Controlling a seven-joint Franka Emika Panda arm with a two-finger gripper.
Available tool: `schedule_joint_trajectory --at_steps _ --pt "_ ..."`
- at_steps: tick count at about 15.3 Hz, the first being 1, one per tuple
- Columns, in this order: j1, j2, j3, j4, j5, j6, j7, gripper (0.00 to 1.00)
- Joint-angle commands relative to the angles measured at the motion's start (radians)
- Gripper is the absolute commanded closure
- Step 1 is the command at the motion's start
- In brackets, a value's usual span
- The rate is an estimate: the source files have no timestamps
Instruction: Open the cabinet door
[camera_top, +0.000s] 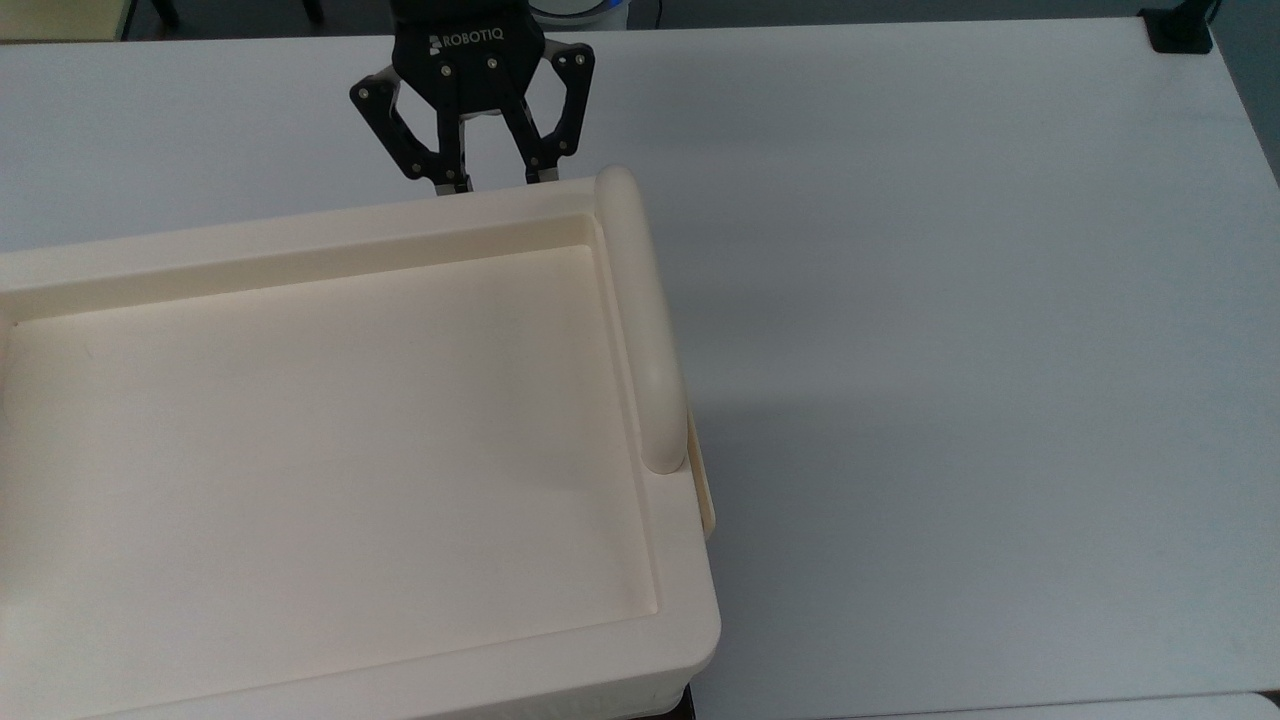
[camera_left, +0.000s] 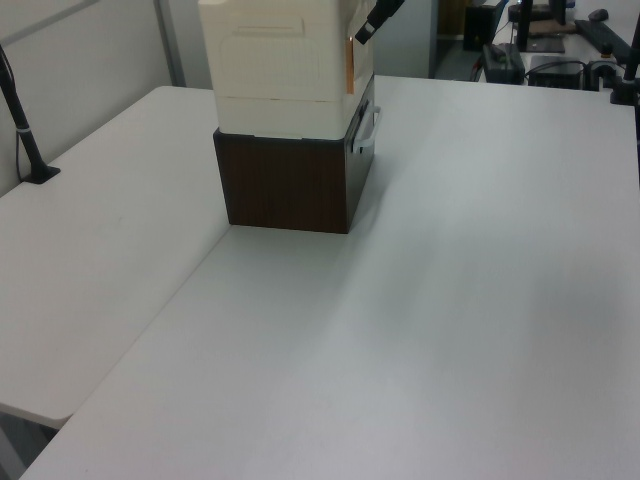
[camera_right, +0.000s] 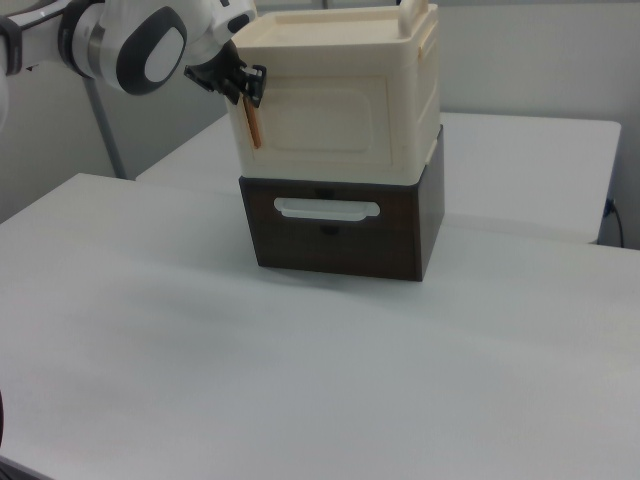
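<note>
Facing, seemingly, flat cream cabinet door (camera_right: 325, 120)

The gripper (camera_top: 497, 183) is black, built of angular linked bars on each side that taper toward two slim fingers (camera_top: 452, 180) with pale metal showing near their lower ends. Small silver screws dot the joints of the links. Its blocky black palm carries the white lettering "ROBOTIQ" with a small logo. In the right view the arm (camera_right: 150, 40) is glossy white with rounded segments, and a round pale grey cap covers one joint, ringed by a dark band.
</note>
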Motion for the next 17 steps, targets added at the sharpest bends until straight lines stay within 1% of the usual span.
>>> schedule_joint_trajectory --at_steps 1,4,7,17 --pt "0.005 0.042 0.011 0.058 0.017 0.017 0.020 0.59" --pt "0.006 0.071 0.014 0.086 0.013 0.029 0.033 0.59" --pt "0.005 0.088 0.023 0.084 0.006 0.065 0.033 0.59" --pt "-0.003 0.093 0.023 0.063 -0.019 0.065 0.023 0.61"
